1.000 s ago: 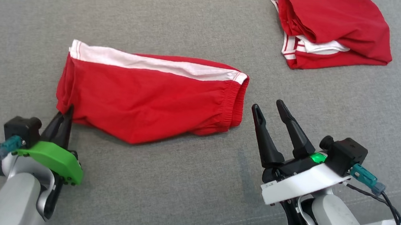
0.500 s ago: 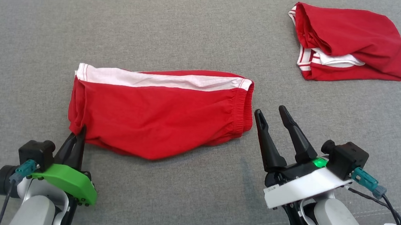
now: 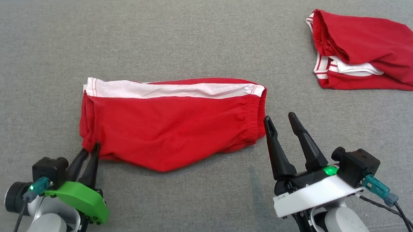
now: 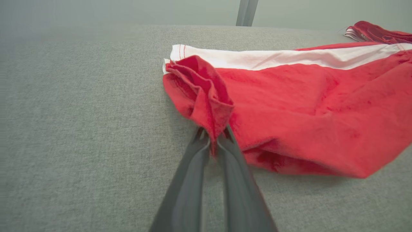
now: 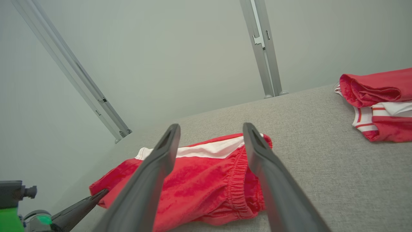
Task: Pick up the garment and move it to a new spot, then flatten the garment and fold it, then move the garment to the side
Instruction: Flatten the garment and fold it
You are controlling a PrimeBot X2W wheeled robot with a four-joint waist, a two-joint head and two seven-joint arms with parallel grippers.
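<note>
Red garment (image 3: 170,127) lies mid-way across the grey fabric surface (image 3: 43,43); the camera view has shifted. Left gripper (image 3: 93,146) remains clamped on the garment's near-left corner. Right gripper (image 3: 279,116), fingers apart, now sits closer beside the waistband.

My head camera looks forward and down on the grey bench (image 3: 200,33) from well above. It is far enough to take in the red shorts (image 3: 170,127), the second red garment (image 3: 369,49) at the far right, and the left fingers (image 3: 88,161) and right fingers (image 3: 276,151) along the lower edge. The left wrist camera sits low, nearly level with the cloth, and looks along the left fingers — very near to the corner of the shorts. The right wrist camera is tilted more upward, so half of its view is the pale wall (image 5: 177,48) with metal rails (image 5: 264,48). All three views share the shorts, the other garment and a rail.
</note>
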